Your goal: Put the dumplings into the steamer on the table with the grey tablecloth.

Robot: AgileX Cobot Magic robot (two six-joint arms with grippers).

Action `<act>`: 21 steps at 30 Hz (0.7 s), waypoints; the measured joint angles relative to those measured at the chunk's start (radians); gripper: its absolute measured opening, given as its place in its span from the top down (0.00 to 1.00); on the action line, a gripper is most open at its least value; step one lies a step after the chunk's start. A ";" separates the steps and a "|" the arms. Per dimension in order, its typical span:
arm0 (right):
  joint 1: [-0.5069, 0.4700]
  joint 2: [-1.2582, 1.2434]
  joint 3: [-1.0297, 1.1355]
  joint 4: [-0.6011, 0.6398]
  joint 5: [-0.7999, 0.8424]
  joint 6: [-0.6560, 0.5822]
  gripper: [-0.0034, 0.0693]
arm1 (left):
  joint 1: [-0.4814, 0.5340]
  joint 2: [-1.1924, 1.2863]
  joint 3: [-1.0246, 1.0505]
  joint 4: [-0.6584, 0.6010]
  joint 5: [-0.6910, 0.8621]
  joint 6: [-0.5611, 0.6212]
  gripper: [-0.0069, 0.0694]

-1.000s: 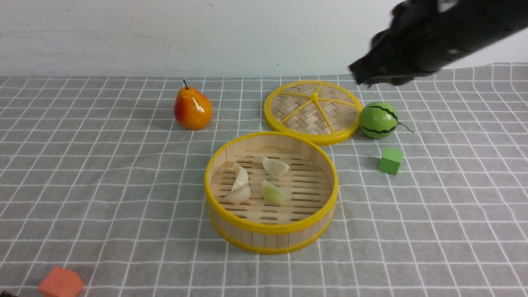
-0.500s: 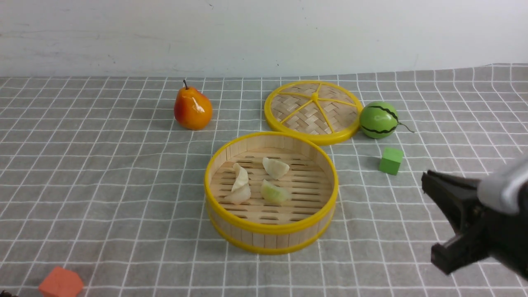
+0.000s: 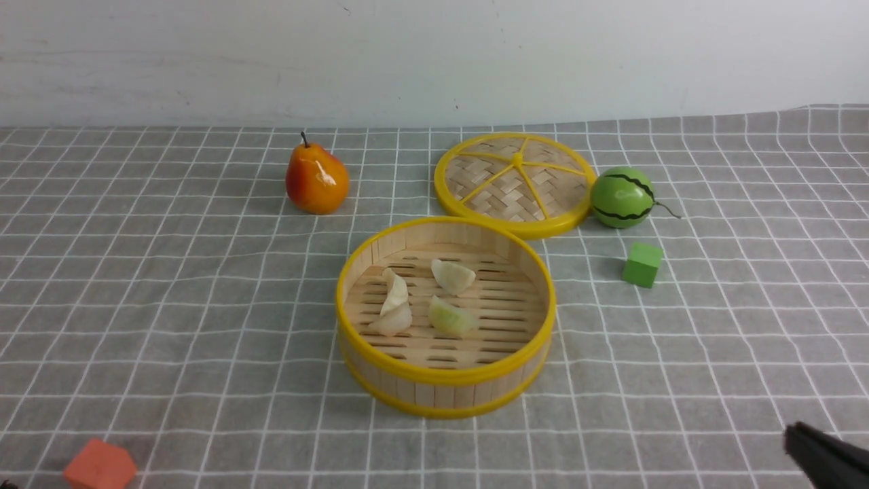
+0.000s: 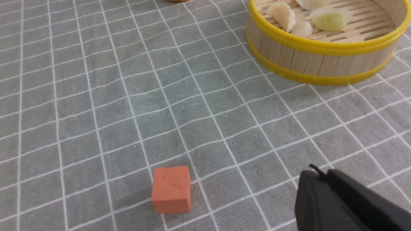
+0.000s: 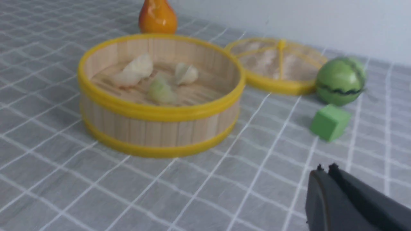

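The steamer [image 3: 446, 390] stands mid-table on the grey tablecloth [image 3: 170, 305]. Inside lie the dumplings: two pale white ones touching at the left [image 3: 395, 309], one pale one at the back [image 3: 453, 276] and a yellow-green one [image 3: 450, 316]. The steamer also shows in the left wrist view [image 4: 321, 61] and the right wrist view [image 5: 160, 128]. My right gripper [image 5: 325, 170] is shut and empty, low at the front right; only its tip shows in the front view [image 3: 825, 456]. My left gripper [image 4: 316, 173] is shut and empty above the cloth, near the orange block [image 4: 171, 189].
The flat woven lid [image 3: 516, 182] lies behind the steamer. A toy watermelon [image 3: 621, 197] and a green cube [image 3: 642, 264] sit to the right, a pear [image 3: 317, 178] at the back left. The orange block [image 3: 100, 466] is at the front left.
My right arm has swung from high at the back right down to the front right corner, and its jaws have gone from open to shut. The dumplings and steamer have not moved.
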 joint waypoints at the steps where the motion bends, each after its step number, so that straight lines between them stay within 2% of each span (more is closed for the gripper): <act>1: -0.032 -0.100 0.001 0.000 0.057 -0.007 0.96 | 0.000 0.000 0.000 0.000 0.000 0.000 0.88; 2: -0.053 -0.139 0.001 0.000 0.100 -0.012 0.96 | 0.000 0.000 0.000 0.000 0.000 0.000 0.87; 4: -0.147 -0.348 0.003 0.001 0.293 -0.018 0.97 | 0.000 0.000 0.001 0.004 0.000 0.000 0.87; 6: -0.213 -0.453 0.004 0.005 0.441 -0.006 0.98 | 0.000 0.000 0.001 0.004 0.001 0.000 0.87; 10: -0.313 -0.485 0.005 0.011 0.639 0.086 0.98 | 0.000 0.000 0.001 0.004 0.000 0.000 0.86; 16: -0.414 -0.486 -0.003 0.011 0.712 0.176 0.98 | 0.000 0.000 0.001 0.004 0.000 0.000 0.86; 21: -0.418 -0.486 -0.004 0.019 0.718 0.193 0.98 | 0.000 0.000 0.001 0.004 0.000 0.000 0.86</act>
